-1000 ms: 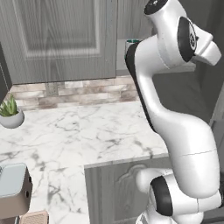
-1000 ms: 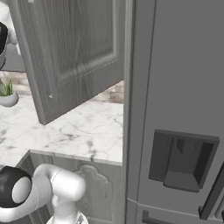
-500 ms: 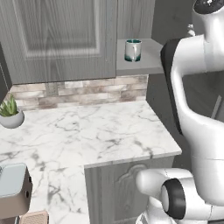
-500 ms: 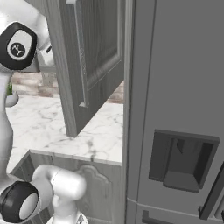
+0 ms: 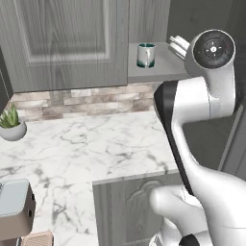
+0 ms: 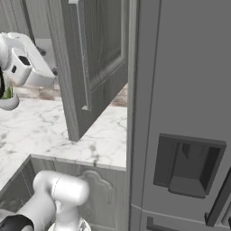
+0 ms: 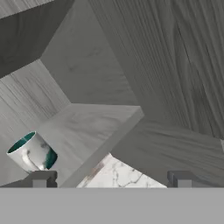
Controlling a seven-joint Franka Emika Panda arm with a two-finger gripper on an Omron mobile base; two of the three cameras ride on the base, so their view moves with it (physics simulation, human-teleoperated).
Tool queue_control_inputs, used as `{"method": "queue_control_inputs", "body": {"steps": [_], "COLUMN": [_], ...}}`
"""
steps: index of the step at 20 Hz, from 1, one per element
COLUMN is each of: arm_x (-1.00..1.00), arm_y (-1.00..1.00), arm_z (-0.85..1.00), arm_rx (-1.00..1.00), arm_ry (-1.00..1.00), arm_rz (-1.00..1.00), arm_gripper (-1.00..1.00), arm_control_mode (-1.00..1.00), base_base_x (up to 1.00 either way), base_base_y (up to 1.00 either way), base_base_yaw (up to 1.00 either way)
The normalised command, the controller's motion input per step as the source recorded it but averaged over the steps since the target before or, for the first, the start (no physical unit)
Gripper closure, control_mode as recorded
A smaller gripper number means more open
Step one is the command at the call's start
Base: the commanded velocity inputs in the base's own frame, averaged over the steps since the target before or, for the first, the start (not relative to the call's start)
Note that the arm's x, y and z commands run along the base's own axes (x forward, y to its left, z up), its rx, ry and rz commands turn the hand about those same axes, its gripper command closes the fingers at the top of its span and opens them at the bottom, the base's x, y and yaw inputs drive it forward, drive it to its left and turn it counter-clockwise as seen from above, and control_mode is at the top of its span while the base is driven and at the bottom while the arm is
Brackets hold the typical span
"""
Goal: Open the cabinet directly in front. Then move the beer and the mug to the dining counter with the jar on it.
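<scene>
Grey wood-grain cabinet (image 5: pixel 67 43) stands open, and on its shelf (image 5: pixel 158 67) we find the mug (image 5: pixel 146 55), upright, rigid, light, likely slick, best pinched across its body by our empty, fully spread gripper (image 7: pixel 111 180).

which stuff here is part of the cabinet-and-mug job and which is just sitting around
Part of the job:
- cabinet, right door swung open
- mug on the cabinet shelf
- gripper, open, empty

Just sitting around:
- potted plant on the marble worktop
- coffee machine
- fridge
- brick backsplash
</scene>
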Motion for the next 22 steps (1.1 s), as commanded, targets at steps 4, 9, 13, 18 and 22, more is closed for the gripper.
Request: {"method": "queue_control_inputs", "body": {"steps": [4, 9, 13, 18, 22], "arm_x": [0.00, -0.03, 0.00, 0.07, 0.53], "arm_y": [0.97, 0.59, 0.47, 0.57, 0.73], "arm_z": [-0.58, -0.23, 0.48, 0.22, 0.01], "arm_rx": [-0.31, -0.17, -0.13, -0.17, -0.15], "arm_ry": [-0.41, -0.37, -0.22, -0.08, 0.00], "arm_rz": [0.53, 0.48, 0.21, 0.03, -0.04], "arm_gripper": [-1.00, -1.00, -1.00, -1.00, -1.00], "arm_control_mode": [-1.00, -1.00, -1.00, -1.00, -1.00], "base_base_x": [0.00, 0.00, 0.00, 0.00, 0.00], "base_base_y": [0.00, 0.00, 0.00, 0.00, 0.00], "base_base_yaw": [0.00, 0.00, 0.00, 0.00, 0.00]}}
